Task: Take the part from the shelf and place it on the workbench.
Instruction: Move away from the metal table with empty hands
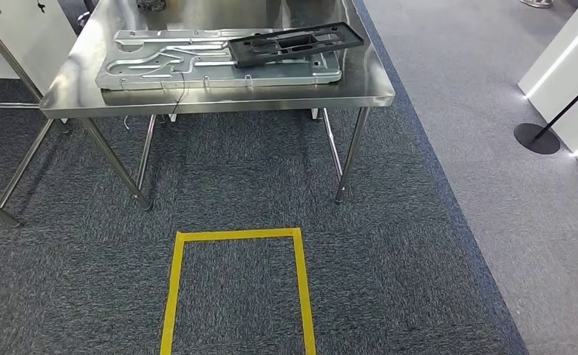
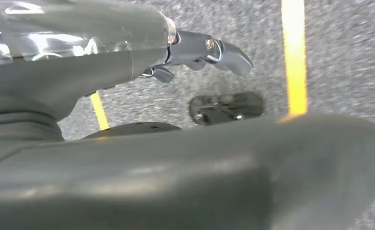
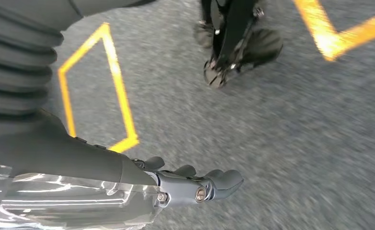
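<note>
A black, flat, ribbed plastic part point(image 1: 295, 43) lies at about one o'clock on the shiny stainless-steel workbench point(image 1: 219, 100), resting across the far right end of a large grey stamped metal panel point(image 1: 212, 66). At six o'clock, yellow tape point(image 1: 238, 237) marks a rectangle on the dark carpet. The left hand point(image 2: 200, 52) and right hand point(image 3: 195, 184) hang over the carpet holding nothing, fingers loosely bent and apart.
</note>
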